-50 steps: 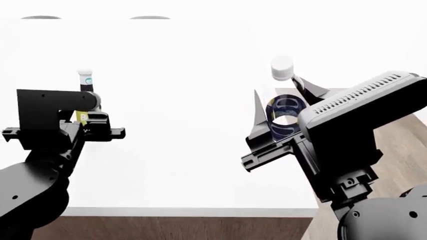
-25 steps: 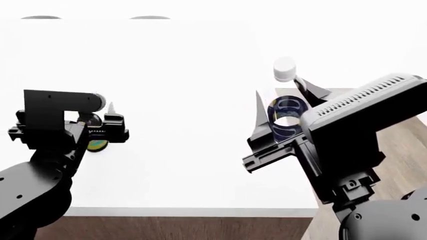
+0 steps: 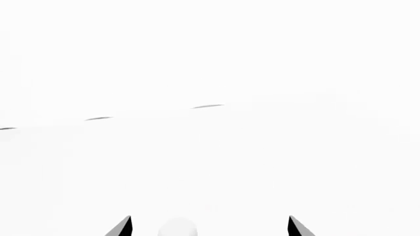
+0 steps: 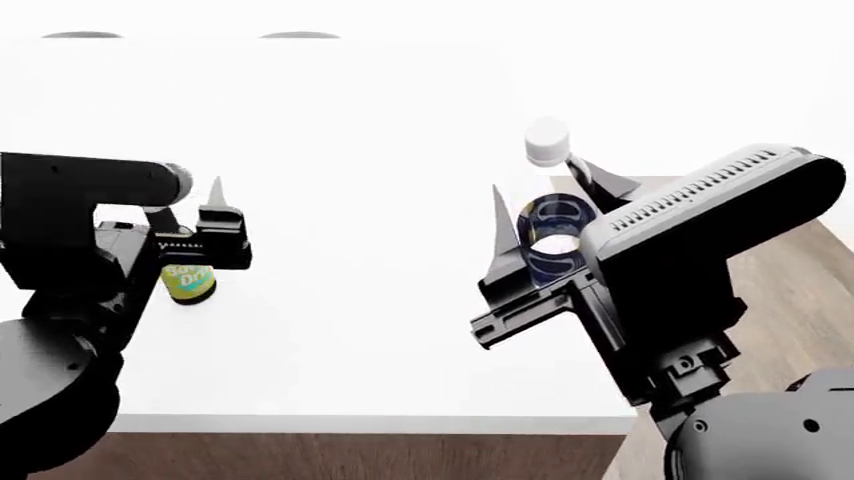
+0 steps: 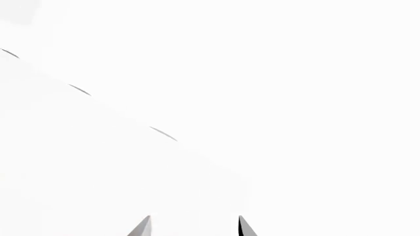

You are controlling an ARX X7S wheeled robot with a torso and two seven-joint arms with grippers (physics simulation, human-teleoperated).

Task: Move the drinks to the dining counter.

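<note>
A wood-plank floor [image 4: 801, 270] shows as a brown strip. Thin dark oval slivers [image 4: 80, 35] [image 3: 207, 105] [image 5: 162, 132], well apart from that floor, lie in a row across the bright white expanse; what they are cannot be told.

Head camera looks down; wrist cameras skim the dining counter [image 4: 360, 330].

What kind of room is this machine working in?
Probably a simulated kitchen or dining area: a wide white counter with a wood-grain front, wooden flooring beside it, and drink bottles, one small dark bottle and one clear bottle.
</note>
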